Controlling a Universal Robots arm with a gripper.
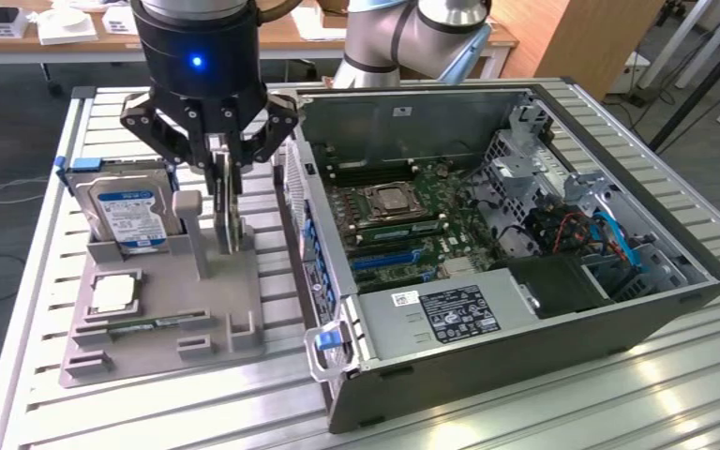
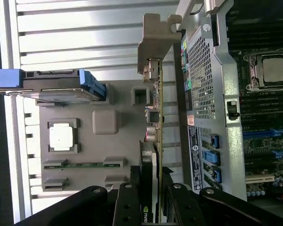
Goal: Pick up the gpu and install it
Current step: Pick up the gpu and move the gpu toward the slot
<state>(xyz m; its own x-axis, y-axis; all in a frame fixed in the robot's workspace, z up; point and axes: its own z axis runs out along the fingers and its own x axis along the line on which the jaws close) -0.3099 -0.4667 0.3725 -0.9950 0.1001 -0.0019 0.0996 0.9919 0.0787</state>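
Note:
The gpu (image 1: pixel 228 216) hangs on edge above the grey holder block (image 1: pixel 160 349), just to the exterior view's left of the open computer case (image 1: pixel 547 328). My gripper (image 1: pixel 225 164) holds it from above, its fingers pressed against both faces of the card, so it is shut on the gpu. In the wrist view the gpu (image 2: pixel 156 117) is seen edge-on, with its metal bracket (image 2: pixel 155 42) at the far end and its black face between my fingers (image 2: pixel 128 202). The card's lower edge is clear of the holder.
The holder carries a silver hard drive with a blue-white label (image 1: pixel 128 211), a square processor chip (image 1: pixel 112 292) and a green memory stick (image 1: pixel 147 323). The case lies open, showing the motherboard (image 1: pixel 411 216) with blue slots (image 1: pixel 379 258). A second arm's base (image 1: pixel 411 37) stands behind.

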